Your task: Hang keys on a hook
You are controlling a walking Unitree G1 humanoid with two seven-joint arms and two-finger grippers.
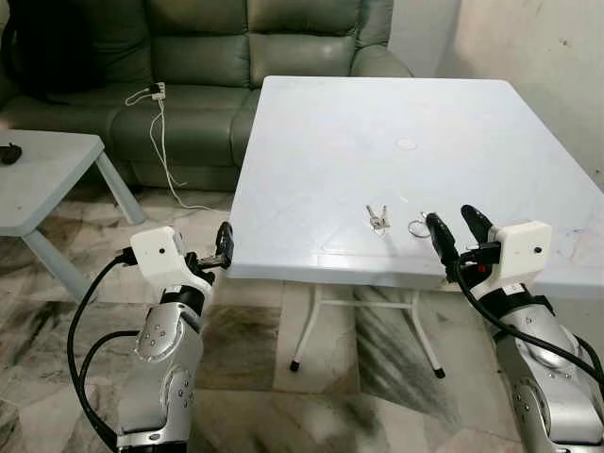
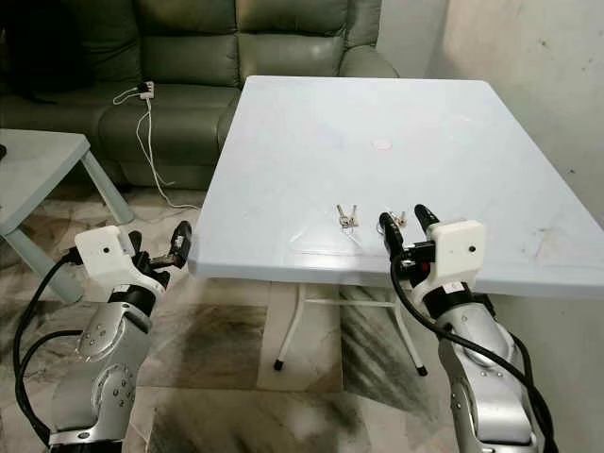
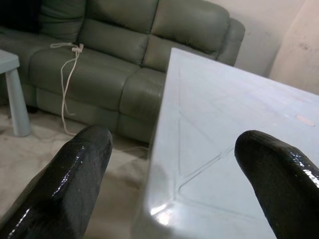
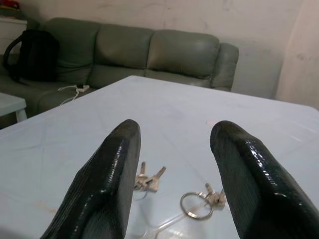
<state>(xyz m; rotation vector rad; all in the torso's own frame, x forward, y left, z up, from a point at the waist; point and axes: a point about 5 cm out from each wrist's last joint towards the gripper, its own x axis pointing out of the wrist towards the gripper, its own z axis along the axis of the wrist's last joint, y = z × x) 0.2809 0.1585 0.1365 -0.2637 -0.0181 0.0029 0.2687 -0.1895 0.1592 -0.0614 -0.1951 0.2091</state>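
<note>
Your table (image 1: 396, 113) stands ahead, the sofa (image 1: 236, 57) behind it.

Near the table's front edge lie two sets: the keys (image 1: 377, 218) on the left, the ringed keys (image 1: 418, 225) just right of them. Your right gripper (image 1: 459, 232) hovers over that edge beside the ringed keys. Your left gripper (image 1: 224, 247) sits at the table's near left corner. A side table (image 1: 47, 175) stands far left, and a cable (image 1: 156, 123) lies on the sofa.

Left silver jointed arm raised, elbow bent, white wrist housing uppermost, left gripper (image 1: 225, 247) of two long black fingers parted (nothing held), right silver arm likewise raised, right gripper (image 1: 459, 231) angled up and forward, its black fingers spread, nothing between them
</note>
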